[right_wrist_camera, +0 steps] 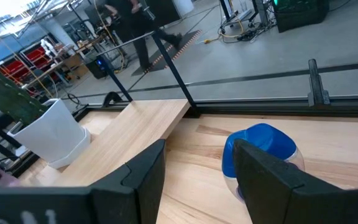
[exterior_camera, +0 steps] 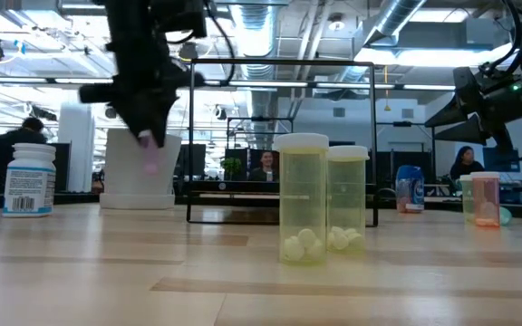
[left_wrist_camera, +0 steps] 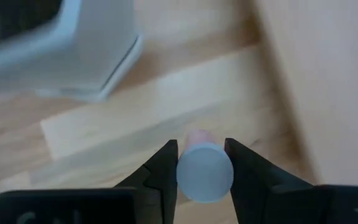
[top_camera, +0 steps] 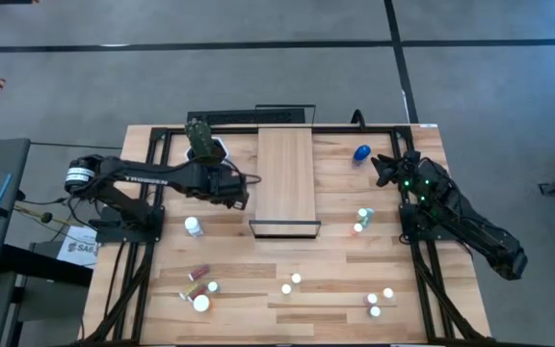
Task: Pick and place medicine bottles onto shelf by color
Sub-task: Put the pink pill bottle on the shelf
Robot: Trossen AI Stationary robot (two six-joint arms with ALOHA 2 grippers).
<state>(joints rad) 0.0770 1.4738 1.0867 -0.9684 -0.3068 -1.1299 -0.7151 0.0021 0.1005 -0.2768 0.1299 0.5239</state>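
Just left of the shelf (top_camera: 287,180), beside the white pot (top_camera: 210,147), the left claw (left_wrist_camera: 202,163) is up off the tabletop (top_camera: 258,255) and pinched tight on a small pink bottle (left_wrist_camera: 204,170) with a white cap. At the far right, the right claw (right_wrist_camera: 197,163) is open and holds nothing, near the blue bottle (right_wrist_camera: 261,149).

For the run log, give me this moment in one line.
left pincer: shut on pink bottle, raised near pot | right pincer: open by blue bottle
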